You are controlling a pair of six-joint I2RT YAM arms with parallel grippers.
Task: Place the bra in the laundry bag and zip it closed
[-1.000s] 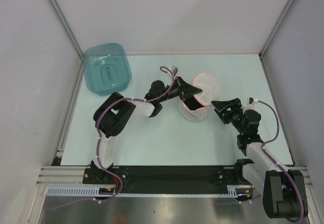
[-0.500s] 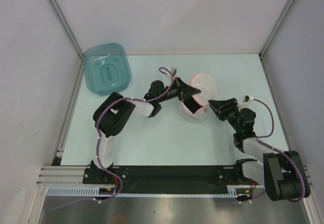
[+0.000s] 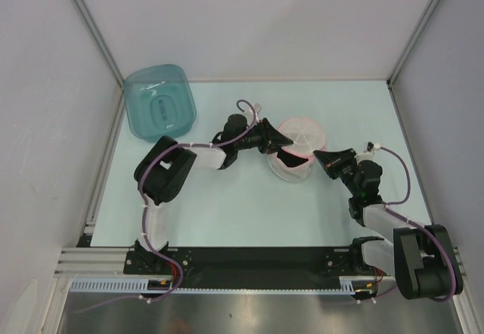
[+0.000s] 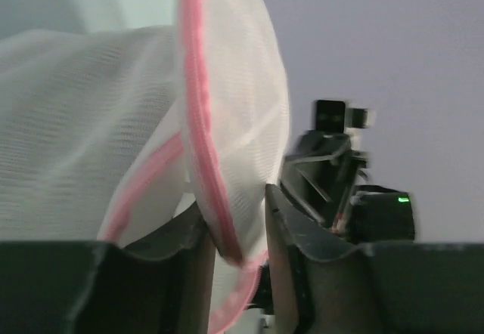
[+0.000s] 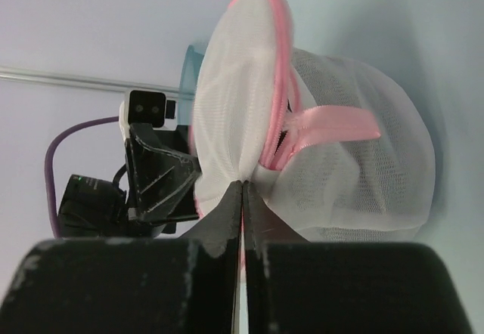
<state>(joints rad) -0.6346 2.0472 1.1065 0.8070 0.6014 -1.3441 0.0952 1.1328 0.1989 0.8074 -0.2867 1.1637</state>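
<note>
The right gripper is pinched tight on the mesh of the laundry bag, at the bag's 3 o'clock. The left gripper, at 9 o'clock, is slackened, its jaws apart around the raised half's pink rim. The teal tub sits at 10 o'clock.
</note>
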